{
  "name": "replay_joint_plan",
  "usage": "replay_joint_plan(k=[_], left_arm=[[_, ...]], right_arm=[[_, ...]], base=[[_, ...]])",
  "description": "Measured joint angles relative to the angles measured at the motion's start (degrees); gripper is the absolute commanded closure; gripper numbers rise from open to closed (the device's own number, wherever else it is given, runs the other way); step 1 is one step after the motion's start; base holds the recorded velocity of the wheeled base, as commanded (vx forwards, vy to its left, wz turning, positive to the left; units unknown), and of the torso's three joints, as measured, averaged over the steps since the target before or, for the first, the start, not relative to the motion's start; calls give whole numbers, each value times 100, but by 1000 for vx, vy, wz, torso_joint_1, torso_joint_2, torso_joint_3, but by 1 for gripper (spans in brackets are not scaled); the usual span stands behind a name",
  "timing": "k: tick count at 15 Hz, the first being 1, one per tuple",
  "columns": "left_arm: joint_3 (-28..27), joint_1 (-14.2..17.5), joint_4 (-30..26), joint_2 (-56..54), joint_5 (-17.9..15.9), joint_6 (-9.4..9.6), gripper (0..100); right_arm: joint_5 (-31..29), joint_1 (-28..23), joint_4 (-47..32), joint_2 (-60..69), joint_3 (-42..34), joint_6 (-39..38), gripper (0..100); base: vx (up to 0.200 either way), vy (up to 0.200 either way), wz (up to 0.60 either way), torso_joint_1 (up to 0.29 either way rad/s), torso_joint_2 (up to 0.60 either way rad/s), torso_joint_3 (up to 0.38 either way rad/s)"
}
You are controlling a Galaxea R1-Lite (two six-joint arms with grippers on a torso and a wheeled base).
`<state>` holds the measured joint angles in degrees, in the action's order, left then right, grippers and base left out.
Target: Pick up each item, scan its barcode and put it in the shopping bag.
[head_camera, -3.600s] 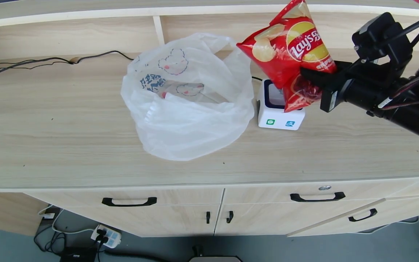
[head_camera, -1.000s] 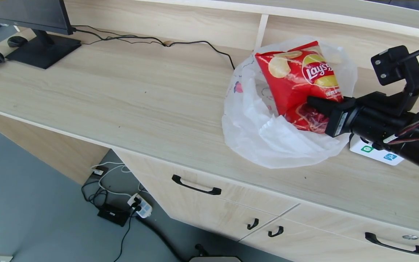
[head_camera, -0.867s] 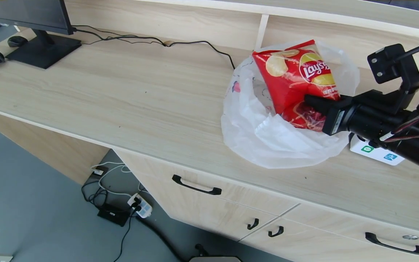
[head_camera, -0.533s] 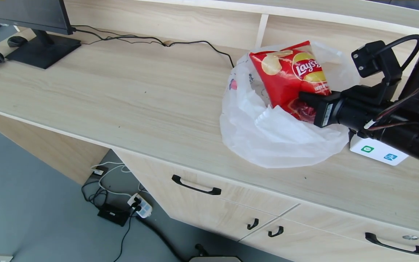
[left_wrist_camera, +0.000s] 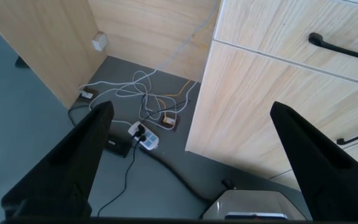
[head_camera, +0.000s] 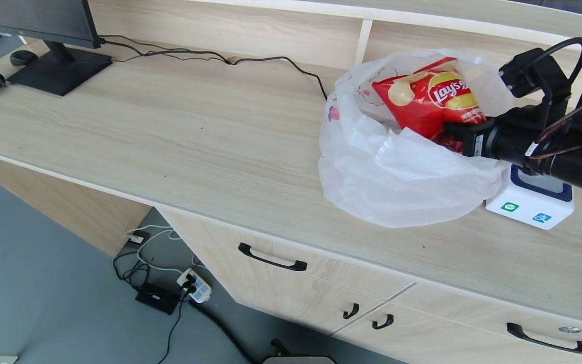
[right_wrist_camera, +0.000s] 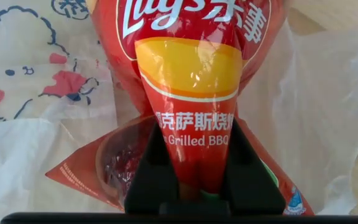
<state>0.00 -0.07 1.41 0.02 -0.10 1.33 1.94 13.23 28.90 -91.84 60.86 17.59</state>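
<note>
Right claw: the right gripper (head_camera: 450, 132) reaches in over the open mouth of the shopping bag (head_camera: 397, 177), its two black fingers (right_wrist_camera: 151, 171) pinched tight on the lower part of the chip bag (head_camera: 430, 103).
Chip bag: red, tilted, its top leaning toward the back wall of the counter; its lower half sits inside the shopping bag and its upper half stands above the plastic.
Shopping bag: thin white plastic with small cartoon prints, slumped open on the counter (head_camera: 170, 141) near its right end.
In the way: the bag's near wall rises in front of the chip bag and hides its bottom edge, so I cannot tell whether it touches the bag's floor.
Scanner: a small white scanner (head_camera: 533, 207) stands just beside the shopping bag on the robot's right; the plastic bulges against it, and the right arm passes over it, covering part of its top.
Left claw: the left gripper (left_wrist_camera: 191, 162) is held a little higher than the counter top, out past its front edge, fingers spread wide with nothing between them.
Counter, far left: a black monitor stand (head_camera: 58, 63) and a mouse (head_camera: 20, 58), well apart from the bag.
Cable: a black cable (head_camera: 210, 54) runs along the back of the counter to behind the shopping bag.
Floor: a white power strip (head_camera: 195, 286) and loose wires lie below the counter.
</note>
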Motion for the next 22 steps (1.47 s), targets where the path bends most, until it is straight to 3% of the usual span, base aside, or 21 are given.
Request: replay_joint_plan(k=[6,12,13,17,22], left_arm=[[0,-4,2,0,0,-2,0],[0,0,4,0,0,0,0],[0,-4,4,-2,0,1,0],[0,-4,6,-2,0,9,0],[0,0,4,-2,0,1,0]], right_arm=[[211,280,-208,-156,74,294,100],[-85,750,-151,-305,118,-656,100],[-74,767,-156,-308,121,-657,0],[-66,774,-77,-313,144,-673,0],[9,767,794,34,-433,-664,0]], base=[[0,0,0,0,0,0],[0,0,0,0,0,0],[0,0,0,0,0,0],[0,0,0,0,0,0],[0,0,0,0,0,0]])
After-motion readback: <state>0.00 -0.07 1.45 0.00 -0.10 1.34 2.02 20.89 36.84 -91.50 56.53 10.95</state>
